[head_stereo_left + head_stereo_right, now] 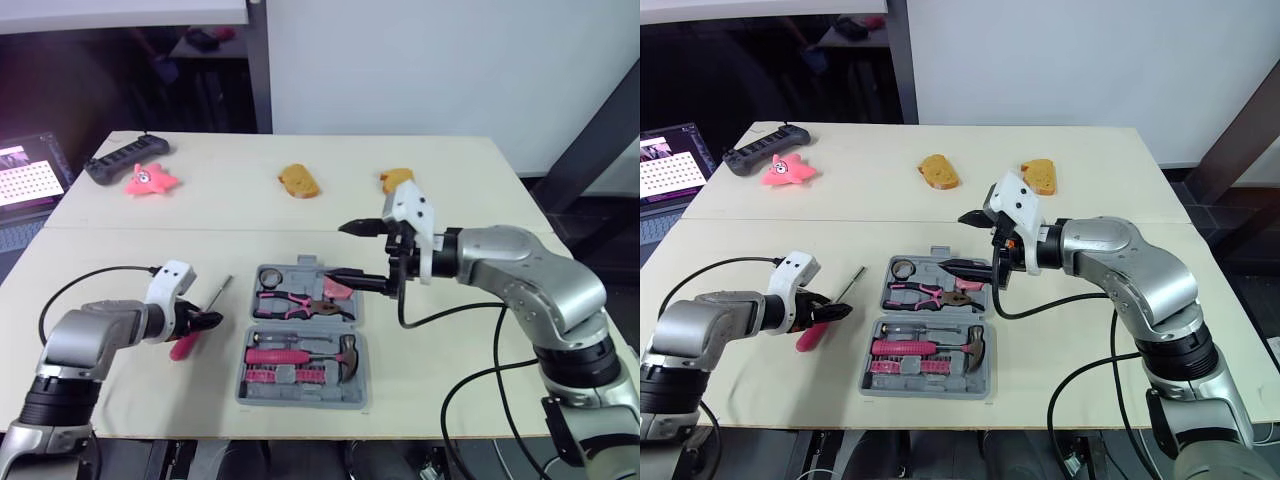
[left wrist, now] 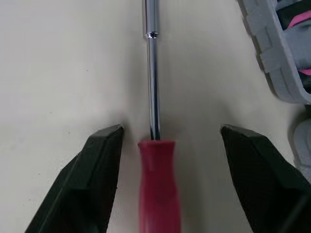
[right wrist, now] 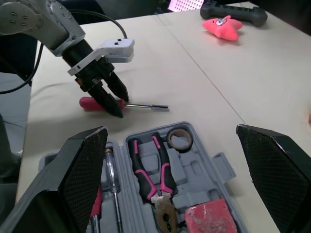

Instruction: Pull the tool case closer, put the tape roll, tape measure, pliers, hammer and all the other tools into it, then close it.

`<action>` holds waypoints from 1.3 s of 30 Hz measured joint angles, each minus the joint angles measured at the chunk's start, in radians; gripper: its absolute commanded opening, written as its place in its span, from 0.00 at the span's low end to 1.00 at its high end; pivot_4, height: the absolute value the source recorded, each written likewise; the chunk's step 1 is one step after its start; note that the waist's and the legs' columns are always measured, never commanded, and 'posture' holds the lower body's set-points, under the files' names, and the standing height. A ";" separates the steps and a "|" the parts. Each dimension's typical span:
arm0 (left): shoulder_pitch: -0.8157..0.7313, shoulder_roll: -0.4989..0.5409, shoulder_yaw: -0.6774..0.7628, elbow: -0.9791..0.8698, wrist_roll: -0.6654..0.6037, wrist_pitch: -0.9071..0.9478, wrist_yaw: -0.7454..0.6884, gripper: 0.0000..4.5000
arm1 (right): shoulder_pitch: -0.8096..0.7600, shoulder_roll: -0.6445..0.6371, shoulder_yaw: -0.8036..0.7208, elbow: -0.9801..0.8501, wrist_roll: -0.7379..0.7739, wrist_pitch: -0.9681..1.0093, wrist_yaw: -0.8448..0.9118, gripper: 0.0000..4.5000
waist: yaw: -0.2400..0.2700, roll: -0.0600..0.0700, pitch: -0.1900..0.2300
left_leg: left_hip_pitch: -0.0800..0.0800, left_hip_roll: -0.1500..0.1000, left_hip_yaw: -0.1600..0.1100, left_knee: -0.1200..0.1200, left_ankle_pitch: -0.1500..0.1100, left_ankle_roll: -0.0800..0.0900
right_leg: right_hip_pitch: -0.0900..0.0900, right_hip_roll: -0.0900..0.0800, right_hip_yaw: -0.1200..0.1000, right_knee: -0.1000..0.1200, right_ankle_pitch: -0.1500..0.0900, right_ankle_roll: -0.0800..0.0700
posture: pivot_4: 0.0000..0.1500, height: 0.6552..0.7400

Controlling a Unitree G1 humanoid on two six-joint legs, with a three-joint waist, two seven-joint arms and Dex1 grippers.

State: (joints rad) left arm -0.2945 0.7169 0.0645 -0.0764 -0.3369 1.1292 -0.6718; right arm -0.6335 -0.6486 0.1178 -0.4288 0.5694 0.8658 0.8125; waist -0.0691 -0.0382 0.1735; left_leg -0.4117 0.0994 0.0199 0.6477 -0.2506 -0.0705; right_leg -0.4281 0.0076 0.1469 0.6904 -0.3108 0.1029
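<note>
Red-handled screwdriver (image 2: pixel 155 194) is lying inside our open left claw (image 2: pixel 171 128); we are expecting to pinch it, then load the tool case (image 1: pixel 300 400). Right claw (image 1: pixel 338 250) is hanging open.

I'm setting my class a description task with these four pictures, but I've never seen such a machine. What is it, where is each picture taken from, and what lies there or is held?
It is a humanoid robot with two arms. Two pictures look down from its head; the other two come from cameras on its wrists. On the table lies an open tool case holding pliers and a hammer. The left gripper, open, straddles a red screwdriver beside the case. The right gripper hovers open above the case, holding nothing.
</note>
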 measured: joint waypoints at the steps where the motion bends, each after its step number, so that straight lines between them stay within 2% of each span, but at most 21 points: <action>1: 0.001 0.000 0.000 -0.002 0.000 0.000 0.004 0.68 | 0.000 0.000 0.004 0.003 -0.005 -0.001 0.001 1.00 | 0.000 0.000 0.000 | 0.000 0.000 0.000 0.000 0.000 0.000 | 0.000 0.000 0.000 0.000 0.000 0.000 | 1.00 0.70; 7: 0.003 0.006 -0.004 -0.018 -0.004 0.018 0.017 0.68 | 0.000 0.002 0.024 0.017 -0.017 -0.020 0.007 1.00 | 0.000 0.000 0.000 | 0.000 0.000 0.000 0.000 0.000 0.000 | 0.000 0.000 0.000 0.000 0.000 0.000 | 1.00 0.70; 10: 0.005 0.018 -0.012 -0.020 -0.006 0.021 0.021 0.50 | 0.000 0.004 0.025 0.022 -0.018 -0.022 0.007 1.00 | 0.000 0.000 0.000 | 0.000 0.000 0.000 0.000 0.000 0.000 | 0.000 0.000 0.000 0.000 0.000 0.000 | 1.00 0.70; 13: 0.005 0.029 -0.019 -0.017 -0.006 0.022 0.022 0.16 | 0.000 0.009 0.025 0.022 -0.018 -0.023 0.007 1.00 | 0.000 0.000 0.000 | 0.000 0.000 0.000 0.000 0.000 0.000 | 0.000 0.000 0.000 0.000 0.000 0.000 | 1.00 0.70; 14: 0.004 0.037 -0.025 -0.018 -0.006 0.022 0.020 0.10 | 0.000 0.009 0.025 0.022 -0.018 -0.023 0.008 1.00 | 0.000 0.000 0.000 | 0.000 0.000 0.000 0.000 0.000 0.000 | 0.000 0.000 0.000 0.000 0.000 0.000 | 1.00 0.70; 18: -0.004 0.079 -0.049 -0.011 -0.006 0.019 0.001 0.10 | 0.001 0.007 0.025 0.022 -0.017 -0.022 0.014 1.00 | 0.000 0.000 0.000 | 0.000 0.000 0.000 0.000 0.000 0.000 | 0.000 0.000 0.000 0.000 0.000 0.000 | 1.00 0.70; 24: -0.117 0.146 -0.049 0.004 -0.017 -0.073 -0.090 0.10 | 0.001 -0.018 0.025 0.019 -0.004 -0.012 0.051 1.00 | 0.006 0.000 0.001 | -0.001 0.000 0.000 0.000 0.000 0.000 | 0.000 0.000 0.000 -0.002 0.000 0.000 | 1.00 0.70; 27: -0.179 0.215 -0.072 -0.009 -0.042 -0.114 -0.204 0.10 | 0.006 -0.069 0.024 0.003 0.006 0.004 0.083 1.00 | 0.008 0.000 0.001 | -0.001 0.000 0.000 -0.001 0.000 0.000 | 0.000 0.000 0.000 -0.003 0.000 0.000 | 1.00 0.70; 30: -0.212 0.370 -0.189 -0.071 -0.056 -0.151 -0.411 0.10 | 0.035 -0.163 0.023 -0.021 0.013 0.024 0.125 1.00 | 0.005 0.001 0.002 | -0.001 0.000 0.001 -0.002 0.000 0.000 | -0.001 0.000 0.000 -0.004 0.000 0.000 | 1.00 0.70; 32: -0.233 0.433 -0.250 -0.093 -0.058 -0.176 -0.523 0.10 | 0.054 -0.212 0.006 -0.029 0.018 0.042 0.142 1.00 | 0.004 0.002 0.005 | -0.001 0.000 0.001 -0.002 0.000 0.000 | -0.001 0.000 0.000 -0.004 -0.001 0.000 | 1.00 0.70; 36: -0.314 0.505 -0.353 -0.143 -0.045 -0.226 -0.711 0.10 | 0.094 -0.291 -0.060 -0.092 0.062 0.088 0.162 1.00 | 0.007 0.004 0.008 | -0.002 0.000 0.001 -0.001 0.000 0.000 | -0.001 0.000 0.000 -0.004 -0.002 -0.003 | 1.00 0.70; 39: -0.398 0.484 -0.456 -0.223 -0.014 -0.199 -0.763 0.10 | 0.138 -0.318 -0.104 -0.154 0.110 0.132 0.160 1.00 | 0.013 0.004 0.008 | -0.002 0.000 0.001 0.000 0.000 0.000 | 0.000 0.000 0.001 -0.004 -0.002 -0.002 | 1.00 0.70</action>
State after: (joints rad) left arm -0.6921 1.2012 -0.3915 -0.2996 -0.3511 0.9304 -1.4343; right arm -0.4956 -0.9670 0.0134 -0.5824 0.6792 0.9977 0.9729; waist -0.0558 -0.0344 0.1811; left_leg -0.4134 0.0993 0.0209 0.6477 -0.2509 -0.0701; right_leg -0.4284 0.0075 0.1479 0.6863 -0.3126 0.1007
